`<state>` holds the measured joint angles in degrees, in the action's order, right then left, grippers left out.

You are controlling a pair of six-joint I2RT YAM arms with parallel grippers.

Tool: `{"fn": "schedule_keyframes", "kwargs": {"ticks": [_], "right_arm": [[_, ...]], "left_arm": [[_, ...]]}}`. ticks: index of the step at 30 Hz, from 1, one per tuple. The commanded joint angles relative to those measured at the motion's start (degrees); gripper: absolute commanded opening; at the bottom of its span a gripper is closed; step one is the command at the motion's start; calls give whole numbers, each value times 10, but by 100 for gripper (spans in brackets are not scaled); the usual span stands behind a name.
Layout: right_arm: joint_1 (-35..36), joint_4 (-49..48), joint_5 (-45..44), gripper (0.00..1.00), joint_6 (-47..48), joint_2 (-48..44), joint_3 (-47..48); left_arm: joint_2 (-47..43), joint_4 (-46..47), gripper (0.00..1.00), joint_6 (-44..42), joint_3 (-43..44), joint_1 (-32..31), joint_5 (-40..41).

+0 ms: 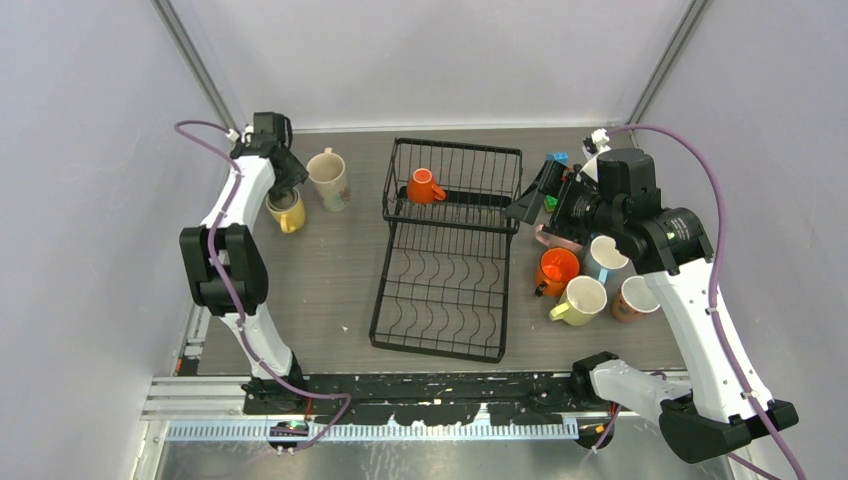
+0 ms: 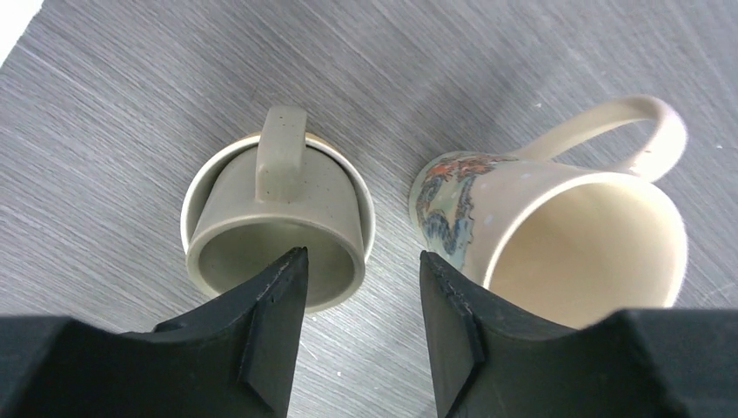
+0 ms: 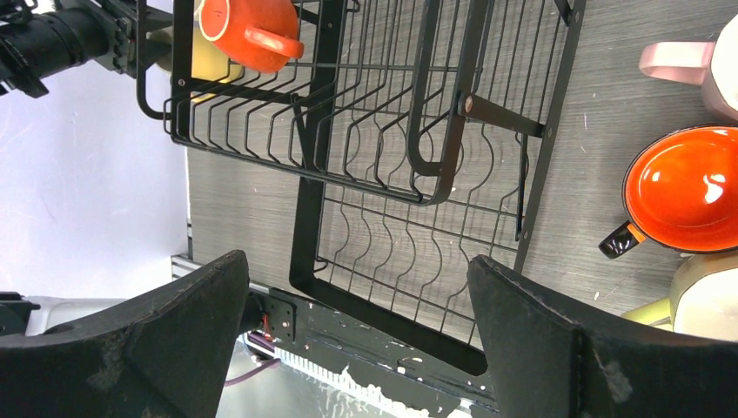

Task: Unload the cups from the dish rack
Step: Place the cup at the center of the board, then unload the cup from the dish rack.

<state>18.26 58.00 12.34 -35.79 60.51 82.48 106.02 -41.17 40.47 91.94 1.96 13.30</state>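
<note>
Grey wood-grain worktop [image 1: 330,300] runs between pale booth walls.

In the left wrist view, the left fingers [image 2: 271,331] stand a moderate way apart and grip nothing. One tip lies over the mouth of a grey-green mug [image 2: 278,209] and the other over the edge of the mug just beside it, so a piece of the rim shows in the gap. Whether either tip touches it I cannot tell. That mug sits nested in a white-rimmed one. The top view shows the outer one as a yellow mug [image 1: 290,214], but there the arm covers most of what is inside. Just beside the pair stands a cream mug [image 2: 574,235] with a painted picture, its handle turned away from the fingers.

The right fingers [image 3: 557,348] are spread wide and empty, hanging over the right side of the black wire rack [image 3: 392,157]. One orange mug [image 3: 248,30] sits in the rack's tall basket end, toward its left, well apart from these fingers.

On the worktop right of the rack, the right wrist view catches a second orange mug [image 3: 687,187], a pink mug [image 3: 687,65] and a pale yellow mug [image 3: 709,300]. The top view adds a light blue mug [image 1: 605,258], a brownish mug [image 1: 634,298] and a block toy [image 1: 556,160] half hidden behind the right arm.
</note>
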Motion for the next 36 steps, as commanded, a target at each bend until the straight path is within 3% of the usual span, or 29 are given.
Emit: {"fn": "schedule_keyframes", "kwargs": {"ticks": [1,12,17,27,36], "right_arm": [[2,-21,12,100,7,-7,2],[6,-26,2,100,11,-3,7],[6,-21,-8,100,13,-3,11],[6,1,-44,100,16,-19,18],[6,8,-93,100,4,-58,6]], "left_arm": [[-55,4,54,-14,31,1,-12],[-131,11,73,-31,29,-15,-27],[-186,13,77,-50,23,-62,-31],[-259,-30,83,-89,61,-177,-14],[-257,-56,84,-119,116,-330,73]]}}
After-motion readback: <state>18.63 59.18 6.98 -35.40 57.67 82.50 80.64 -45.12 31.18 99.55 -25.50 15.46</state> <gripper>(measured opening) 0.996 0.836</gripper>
